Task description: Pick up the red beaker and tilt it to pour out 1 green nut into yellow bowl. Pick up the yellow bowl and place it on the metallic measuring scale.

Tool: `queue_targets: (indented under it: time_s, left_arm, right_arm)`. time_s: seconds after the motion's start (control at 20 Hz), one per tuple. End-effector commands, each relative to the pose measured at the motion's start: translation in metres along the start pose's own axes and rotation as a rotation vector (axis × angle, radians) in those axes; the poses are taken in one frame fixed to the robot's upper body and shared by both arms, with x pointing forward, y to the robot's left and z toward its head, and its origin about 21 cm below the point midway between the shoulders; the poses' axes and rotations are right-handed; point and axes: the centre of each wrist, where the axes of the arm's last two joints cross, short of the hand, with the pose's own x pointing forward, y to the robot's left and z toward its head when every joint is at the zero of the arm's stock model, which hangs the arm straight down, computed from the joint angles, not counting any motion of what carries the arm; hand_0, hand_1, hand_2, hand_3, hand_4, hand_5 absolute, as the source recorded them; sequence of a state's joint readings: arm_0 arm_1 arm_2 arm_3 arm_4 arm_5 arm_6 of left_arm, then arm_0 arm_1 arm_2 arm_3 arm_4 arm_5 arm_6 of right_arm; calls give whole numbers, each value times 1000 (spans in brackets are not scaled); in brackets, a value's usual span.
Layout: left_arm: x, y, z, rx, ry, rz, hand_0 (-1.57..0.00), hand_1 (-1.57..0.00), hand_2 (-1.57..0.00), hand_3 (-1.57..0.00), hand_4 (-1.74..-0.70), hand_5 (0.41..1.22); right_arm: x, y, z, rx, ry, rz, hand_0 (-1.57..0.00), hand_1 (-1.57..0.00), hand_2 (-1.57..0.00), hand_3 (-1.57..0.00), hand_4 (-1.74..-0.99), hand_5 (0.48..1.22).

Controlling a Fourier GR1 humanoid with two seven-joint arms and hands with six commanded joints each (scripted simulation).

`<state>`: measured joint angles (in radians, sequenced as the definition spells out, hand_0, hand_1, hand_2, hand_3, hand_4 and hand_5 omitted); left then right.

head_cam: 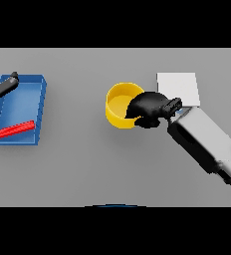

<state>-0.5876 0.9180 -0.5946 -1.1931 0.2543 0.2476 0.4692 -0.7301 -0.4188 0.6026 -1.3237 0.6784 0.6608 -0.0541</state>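
Note:
The yellow bowl (118, 104) stands at the table's middle, and I see no green nut inside it. My right hand (148, 108) covers the bowl's right side, its fingers curled over the rim. Just right of the hand, at the back, lies the pale square measuring scale (181, 85); the hand hides its near left corner. A long red thing (13, 130), the only red object in view, lies flat in the blue tray (39, 102) at the far left. My left hand (3, 85) hovers over the tray's back left corner with its fingers straight, holding nothing.
The blue tray takes up the left edge of the table. My right forearm (207, 144) stretches from the lower right corner toward the bowl.

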Motion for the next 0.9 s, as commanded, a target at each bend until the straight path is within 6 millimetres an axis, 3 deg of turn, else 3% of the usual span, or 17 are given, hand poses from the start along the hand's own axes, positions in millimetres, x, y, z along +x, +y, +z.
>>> queue_targets:
  time_s: [0.0,0.35,0.45,0.65,0.85]
  left_arm:
    - [0,0,-1,0,-1,-1,1,1,1,1,-799,720]
    - [1,6,1,12,-14,-4,1,1,1,1,-800,723]
    - [2,8,1,14,-17,11,1,1,1,1,-809,735]
    - [1,7,2,22,5,-9,1,1,1,1,-801,734]
    - [6,7,8,22,19,-7,1,1,1,1,-818,750]
  right_arm:
    - [0,-8,4,-13,26,11,-1561,-1561,-1538,-1335,-1726,1219]
    - [-9,-18,37,-57,59,29,-1569,-1569,-1564,-1238,-1719,1220]
    - [-16,-26,47,-85,89,49,-1570,-1570,-1567,-1318,-1720,1220]
    - [-46,-35,56,-143,201,39,-1570,-1570,-1569,-1256,-1719,1221]
    - [-77,-31,64,-161,273,-33,-1571,-1571,-1570,-1211,-1720,1221]
